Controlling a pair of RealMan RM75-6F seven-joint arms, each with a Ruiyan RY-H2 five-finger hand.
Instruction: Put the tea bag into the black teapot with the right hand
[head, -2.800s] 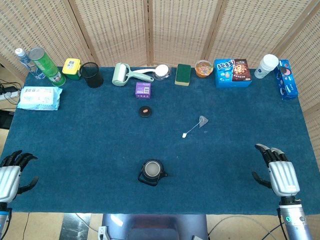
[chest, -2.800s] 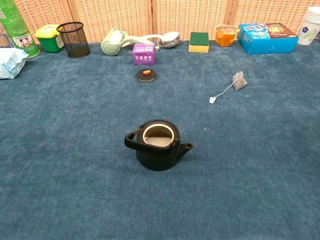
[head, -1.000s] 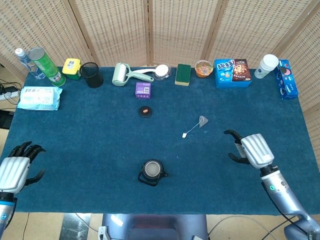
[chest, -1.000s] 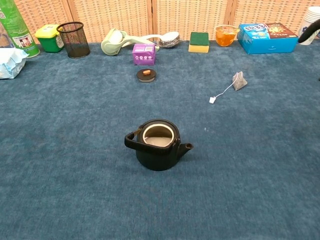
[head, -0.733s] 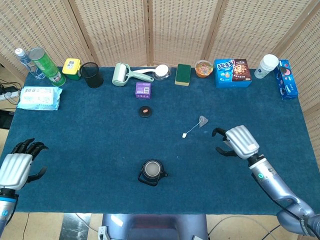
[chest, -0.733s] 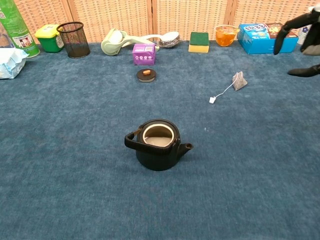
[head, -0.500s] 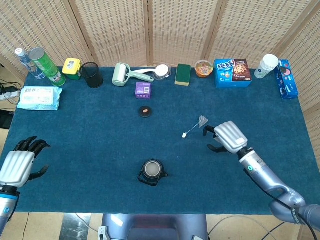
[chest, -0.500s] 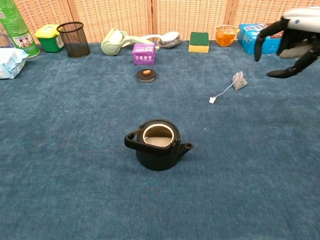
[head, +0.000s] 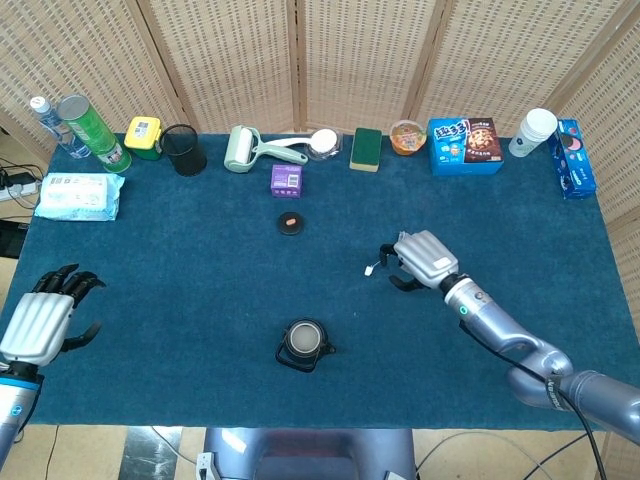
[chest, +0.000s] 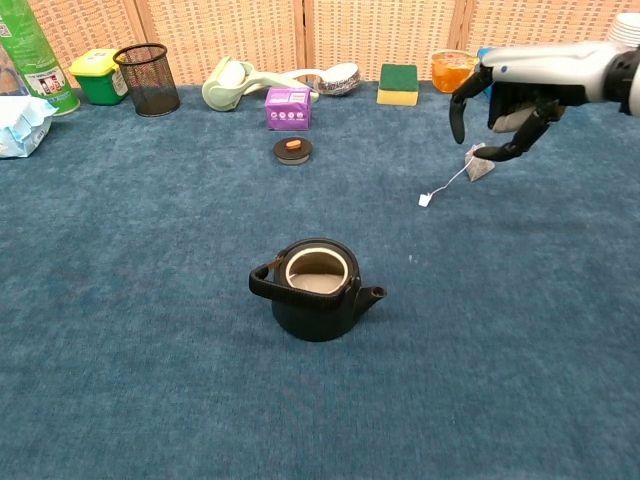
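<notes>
Nearest to me, my left hand (head: 35, 325) hangs at the near left edge of the bench (head: 180, 300), which is covered in blue cloth; its fingers (head: 70, 282) are spread apart and hold nothing. It shows only in the head view.

A little further in, the black teapot (chest: 315, 290) stands upright near the middle of the bench, lid off, its mouth open to the camera, the handle on the left and the spout on the right in the chest view.

Beyond it and to the right, my right hand (chest: 505, 100) hovers over the tea bag (chest: 479, 163). The fingers (chest: 457, 108) are curled downward and apart, with nothing gripped between them; in the chest view one dark fingertip comes very close to the bag, but I cannot tell whether it touches. The tea bag lies on the cloth, its string running toward me and to the left to a small white tag (chest: 425, 199). In the head view the hand covers the bag itself and only the tag shows.

Further back, well apart from the teapot, the teapot lid (chest: 293, 149) lies flat on the bench, just in front of a small purple box (chest: 287, 107).

Along the far edge stand a green can (head: 92, 132), a yellow-lidded tub (head: 144, 136), a black mesh cup (chest: 147, 78), a pale green roller (head: 243, 150), a green sponge (chest: 398, 83), an orange bowl (chest: 451, 70), a blue snack box (head: 465, 146) and a stack of paper cups (head: 533, 131). A pack of wipes (head: 79, 195) lies at the far left.
</notes>
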